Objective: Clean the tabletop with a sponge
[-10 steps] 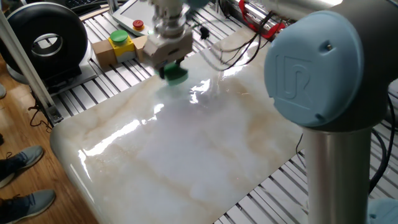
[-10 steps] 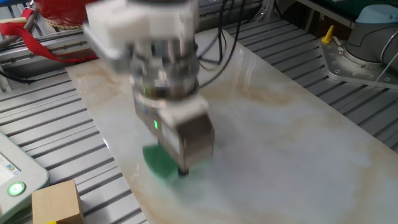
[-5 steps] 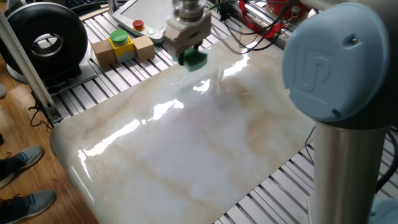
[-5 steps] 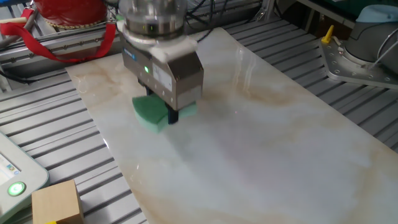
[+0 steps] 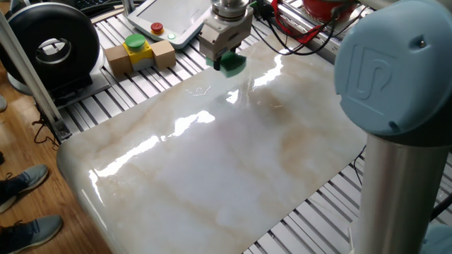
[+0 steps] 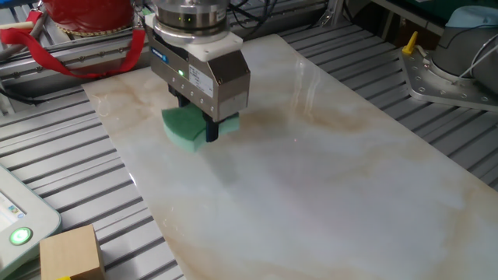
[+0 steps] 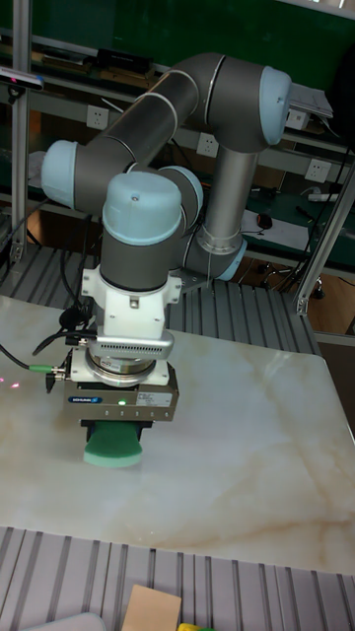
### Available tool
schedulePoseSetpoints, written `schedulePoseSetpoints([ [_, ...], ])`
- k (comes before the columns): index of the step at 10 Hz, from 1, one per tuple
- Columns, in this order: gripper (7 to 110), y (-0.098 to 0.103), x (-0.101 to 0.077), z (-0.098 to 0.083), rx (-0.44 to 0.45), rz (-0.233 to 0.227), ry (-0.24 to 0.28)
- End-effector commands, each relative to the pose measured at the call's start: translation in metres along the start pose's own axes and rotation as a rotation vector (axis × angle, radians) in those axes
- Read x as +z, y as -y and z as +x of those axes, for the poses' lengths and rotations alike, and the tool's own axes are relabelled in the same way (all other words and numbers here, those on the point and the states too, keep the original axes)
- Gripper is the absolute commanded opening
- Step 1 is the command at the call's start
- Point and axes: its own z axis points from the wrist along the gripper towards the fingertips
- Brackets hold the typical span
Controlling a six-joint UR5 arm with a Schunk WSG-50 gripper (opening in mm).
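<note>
From one fixed view I saw my gripper (image 5: pixel 227 62) clamped on the sponge (image 5: pixel 232 65), low over the far end of the tabletop (image 5: pixel 212 162), near the edge that faced the cardboard box (image 5: pixel 141 58) with its yellow-and-green button (image 5: pixel 135 44).

In the other fixed view the gripper (image 6: pixel 201 124) pointed straight down, its dark fingers (image 6: pixel 212 129) pinching the green sponge (image 6: pixel 185 127) above the marble tabletop (image 6: pixel 327 171) near one long side.

The tall fixed view showed the sponge (image 7: pixel 112 450) jutting below the gripper (image 7: pixel 114 432), held above the tabletop (image 7: pixel 247 463) on its left part.
</note>
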Motion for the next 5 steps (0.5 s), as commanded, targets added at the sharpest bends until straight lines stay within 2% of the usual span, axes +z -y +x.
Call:
schedulePoseSetpoints([
  [1,7,0.01,-0.002,0.003,-0.016,0.025,0.004],
  [3,7,0.021,-0.002,-0.004,-0.032,0.064,0.033],
  [5,7,0.019,-0.001,-0.007,-0.03,0.059,0.043],
])
